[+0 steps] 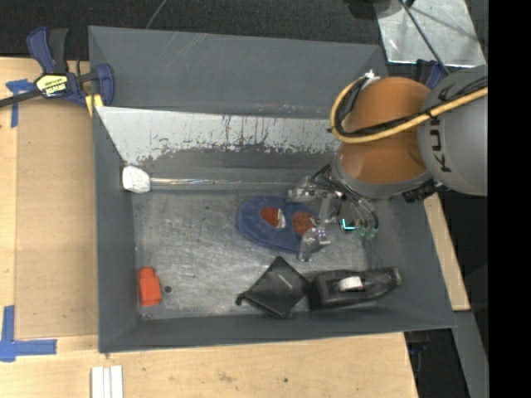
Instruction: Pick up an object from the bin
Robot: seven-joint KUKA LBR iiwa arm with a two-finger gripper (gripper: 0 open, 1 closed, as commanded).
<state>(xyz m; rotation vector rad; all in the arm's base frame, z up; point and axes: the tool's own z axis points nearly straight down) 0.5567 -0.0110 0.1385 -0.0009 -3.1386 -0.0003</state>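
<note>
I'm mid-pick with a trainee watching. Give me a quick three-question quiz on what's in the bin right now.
1. True or false: the small orange block lies near the lower-left corner of the grey metal bin, apart from everything else.
2. The end effector is over the right edge of which thing? A, the white crumpled lump; B, the blue soft cloth-like thing with orange-red patches; C, the black tape dispenser with a white roll.
3. How many black things lie along the bin's lower wall?

Key: 1 true; 2 B; 3 two, the black wedge-shaped piece and the tape dispenser.
</note>
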